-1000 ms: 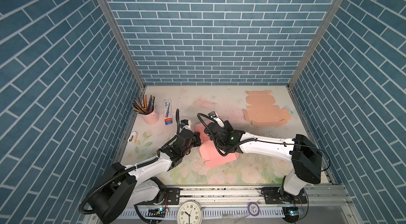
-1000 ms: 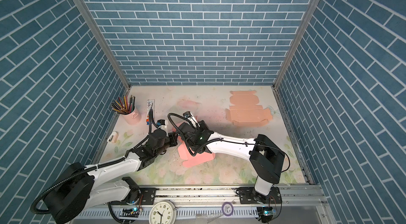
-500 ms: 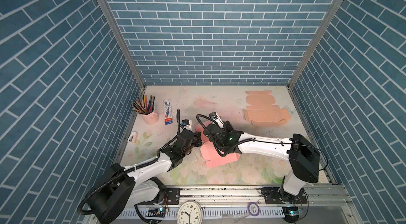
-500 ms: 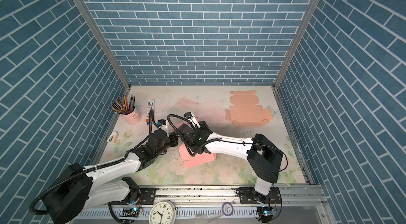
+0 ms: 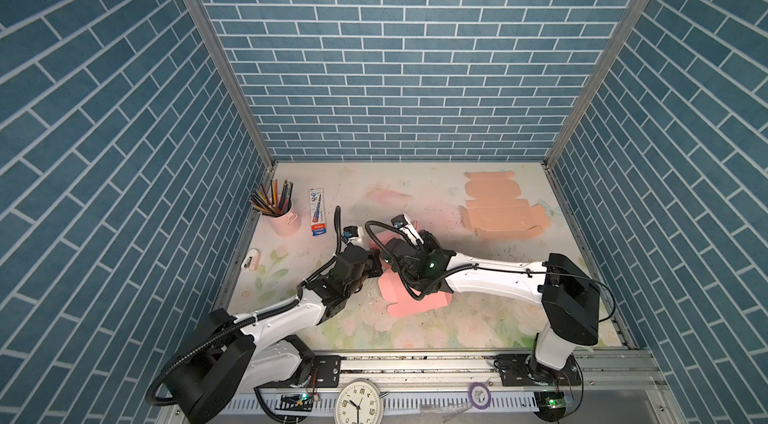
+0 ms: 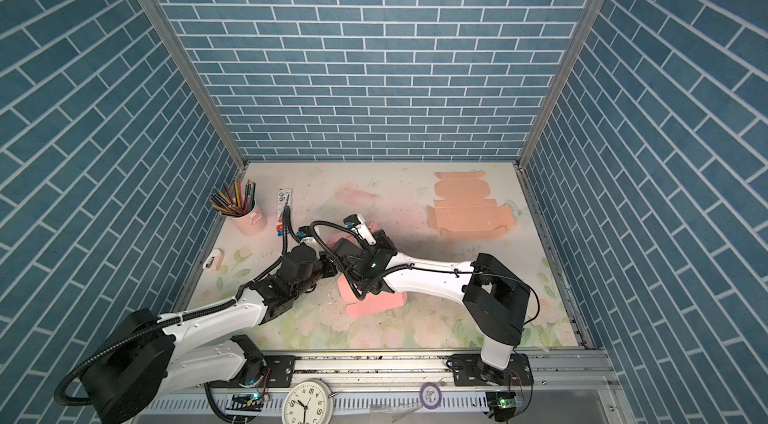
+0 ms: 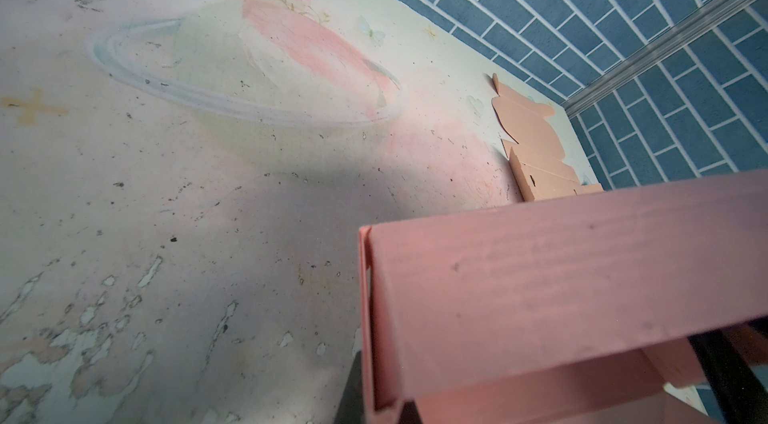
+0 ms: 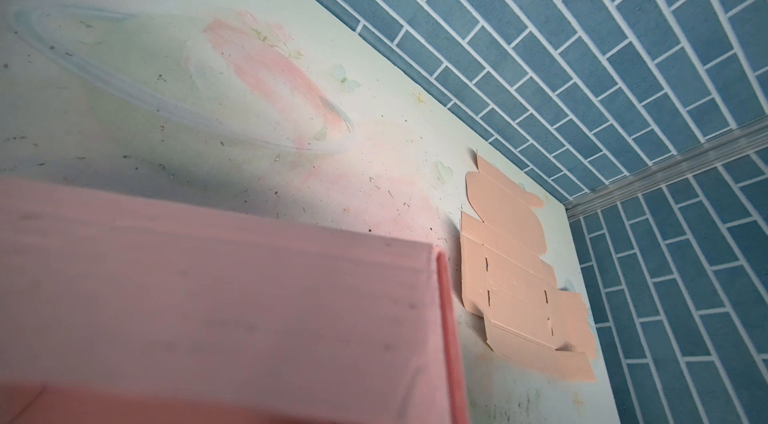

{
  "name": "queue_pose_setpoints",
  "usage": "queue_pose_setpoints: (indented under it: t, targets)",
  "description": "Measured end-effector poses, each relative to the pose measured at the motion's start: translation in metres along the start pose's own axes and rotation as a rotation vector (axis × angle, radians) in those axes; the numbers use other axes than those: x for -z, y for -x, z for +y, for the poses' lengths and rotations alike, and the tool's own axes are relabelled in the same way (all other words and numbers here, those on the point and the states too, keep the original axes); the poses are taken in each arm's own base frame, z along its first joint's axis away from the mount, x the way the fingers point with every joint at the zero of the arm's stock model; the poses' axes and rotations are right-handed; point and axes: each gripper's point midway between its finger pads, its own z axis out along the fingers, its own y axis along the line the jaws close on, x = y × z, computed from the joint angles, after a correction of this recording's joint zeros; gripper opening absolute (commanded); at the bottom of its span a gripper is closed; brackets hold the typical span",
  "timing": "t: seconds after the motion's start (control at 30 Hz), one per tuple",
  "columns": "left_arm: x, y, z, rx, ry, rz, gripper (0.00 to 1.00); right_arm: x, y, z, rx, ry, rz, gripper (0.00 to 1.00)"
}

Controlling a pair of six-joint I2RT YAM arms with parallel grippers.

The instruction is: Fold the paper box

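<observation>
The pink paper box (image 5: 415,297) (image 6: 374,303) lies partly folded at the middle of the table, with one wall raised. My left gripper (image 5: 376,266) (image 6: 330,268) reaches it from the left. In the left wrist view the gripper (image 7: 380,401) is shut on the box (image 7: 540,276), with the edge of a raised wall between its dark fingers (image 7: 351,393). My right gripper (image 5: 395,259) hangs over the box's far side, its jaws hidden under the wrist. The right wrist view shows only a box wall (image 8: 208,297) close up, no fingers.
Flat peach box blanks (image 5: 498,214) (image 8: 519,276) lie at the back right. A pink pencil cup (image 5: 282,214) and a blue-and-white packet (image 5: 318,218) stand at the back left, and a small white object (image 5: 250,270) lies by the left wall. A clock (image 5: 358,403) sits on the front rail.
My right wrist has edged slightly to the left over the box. The box and my left arm have hardly moved.
</observation>
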Motion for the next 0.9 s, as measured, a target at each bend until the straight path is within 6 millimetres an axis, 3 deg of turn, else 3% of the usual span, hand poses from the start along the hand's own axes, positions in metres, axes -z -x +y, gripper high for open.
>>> queue_pose_setpoints:
  t: [0.2,0.3,0.4,0.67,0.8,0.9]
  targets:
    - [0.0,0.003,0.002,-0.014,0.013,-0.016,0.05,0.014,0.0,0.007,-0.018,0.059,-0.031,0.4]
    - [0.0,0.004,0.002,-0.032,0.016,-0.025,0.05,0.026,0.0,0.005,-0.067,0.128,-0.056,0.53]
    - [0.0,0.009,0.001,-0.06,0.017,-0.048,0.05,0.039,0.006,-0.001,-0.129,0.205,-0.09,0.6]
    - [-0.002,0.016,-0.013,-0.249,-0.03,-0.095,0.05,0.076,0.027,-0.036,-0.316,0.4,-0.197,0.64]
    - [-0.004,0.003,-0.026,-0.383,-0.074,-0.07,0.05,0.072,0.027,-0.056,-0.408,0.47,-0.211,0.63]
    - [-0.004,-0.008,-0.041,-0.475,-0.127,-0.061,0.06,0.063,0.019,-0.06,-0.456,0.532,-0.195,0.63]
